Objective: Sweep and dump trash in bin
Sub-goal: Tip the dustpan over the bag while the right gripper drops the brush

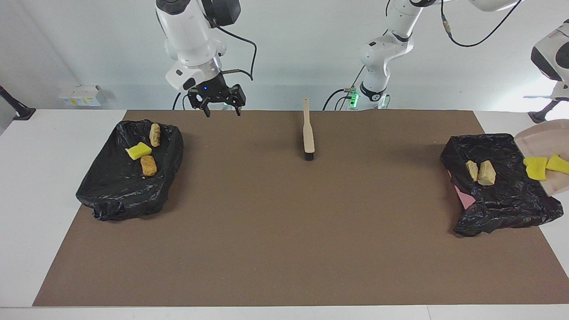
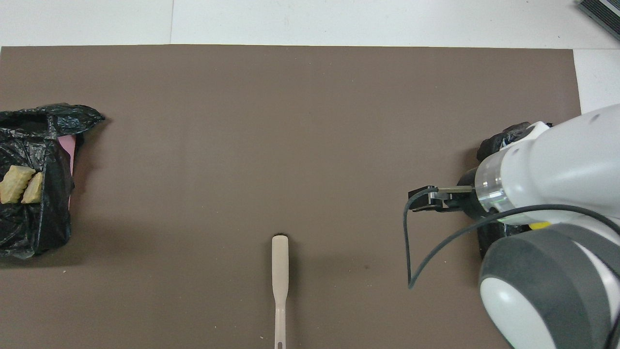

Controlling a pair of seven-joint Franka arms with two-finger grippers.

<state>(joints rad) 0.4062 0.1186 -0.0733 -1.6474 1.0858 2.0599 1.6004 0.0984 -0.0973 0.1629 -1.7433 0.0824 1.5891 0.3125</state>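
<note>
My right gripper (image 1: pixel 216 106) is open and empty, raised over the mat beside the black bag-lined bin (image 1: pixel 115 195) at the right arm's end. That bin holds a yellow sponge piece (image 1: pixel 138 151) and two brown bread lumps (image 1: pixel 154 134) (image 1: pixel 148 165). The beige dustpan (image 1: pixel 540 144) hangs tilted over the bin (image 1: pixel 502 204) at the left arm's end, with two yellow sponge pieces (image 1: pixel 536 168) in it. Two bread lumps (image 1: pixel 486 172) lie in that bin and also show in the overhead view (image 2: pixel 12 177). My left gripper is out of frame.
The beige brush (image 1: pixel 308 133) lies alone on the brown mat (image 1: pixel 284 231) near the robots, bristles pointing away from them; it also shows in the overhead view (image 2: pixel 280 271). A pink edge (image 1: pixel 462 198) shows under the bag at the left arm's end.
</note>
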